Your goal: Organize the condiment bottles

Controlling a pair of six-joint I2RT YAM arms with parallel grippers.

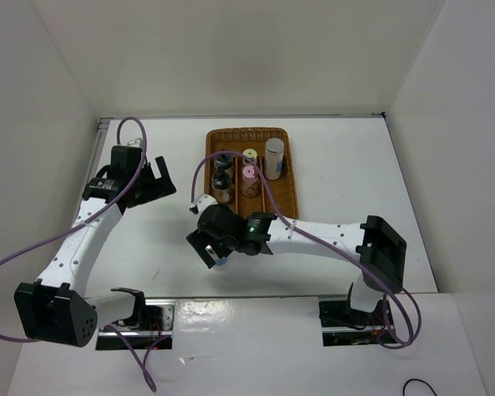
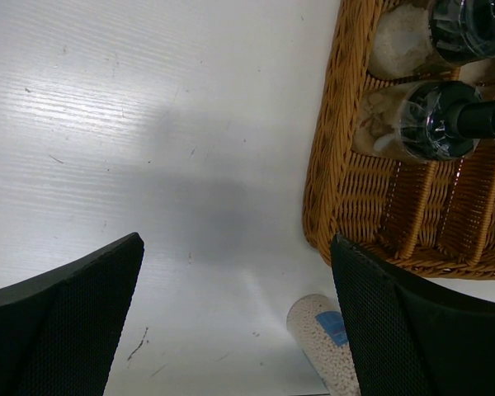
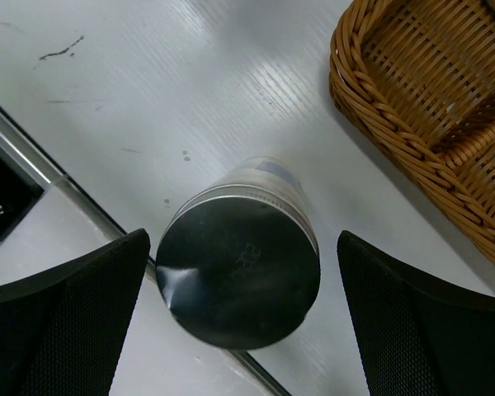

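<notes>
A silver-capped bottle (image 3: pixel 239 276) stands upright on the table near the front edge. My right gripper (image 3: pixel 243 239) is open right above it, a finger on each side, not touching. In the top view the gripper (image 1: pixel 208 247) hides most of it. The wicker tray (image 1: pixel 289 186) holds five bottles: two black-capped (image 1: pixel 223 162) (image 1: pixel 223 186), a yellow-green-capped (image 1: pixel 250 154), a pink-capped (image 1: pixel 248 174) and a silver-capped (image 1: pixel 274 155). My left gripper (image 1: pixel 159 179) is open and empty, left of the tray. Its view (image 2: pixel 238 243) shows the black-capped bottles (image 2: pixel 433 128) and a bottle of white granules (image 2: pixel 318 334).
The brown tray's near left corner (image 3: pixel 371 91) lies just beyond the right gripper. A metal strip (image 3: pixel 33 165) marks the table's front edge close under the standing bottle. White walls close in the table on three sides.
</notes>
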